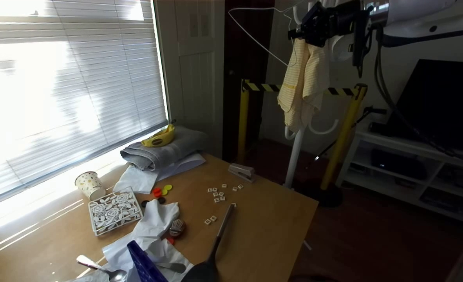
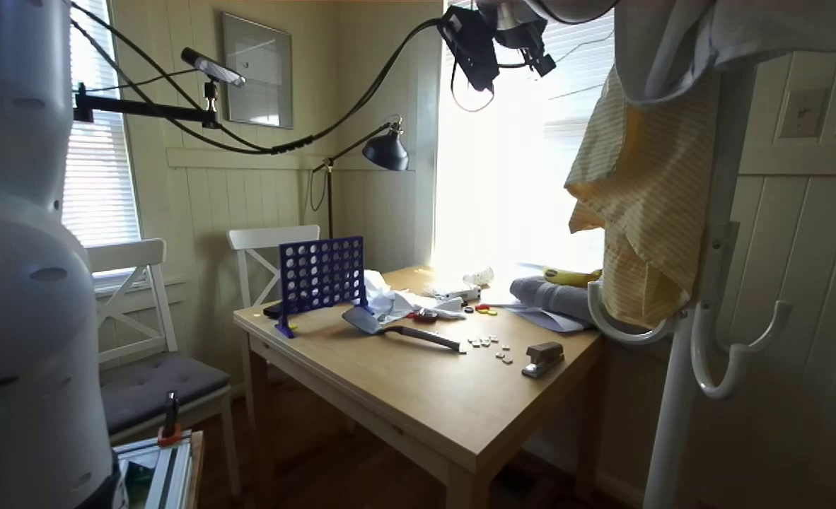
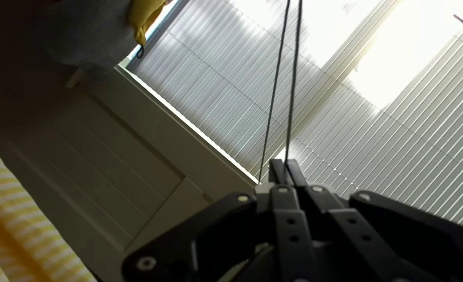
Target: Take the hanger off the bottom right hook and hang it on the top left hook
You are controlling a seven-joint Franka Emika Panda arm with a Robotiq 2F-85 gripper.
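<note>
my closed black gripper (image 3: 285, 167) pinches the thin grey triangular wire hanger (image 3: 293, 82), clear of white curved lower hooks (image 2: 701, 360); top-left hanging seems unfinished.

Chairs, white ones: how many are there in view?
2, both in an exterior view: the nearer chair is partly hidden by the robot's white arm, the farther chair partly by the blue game grid. More may be hidden.
</note>
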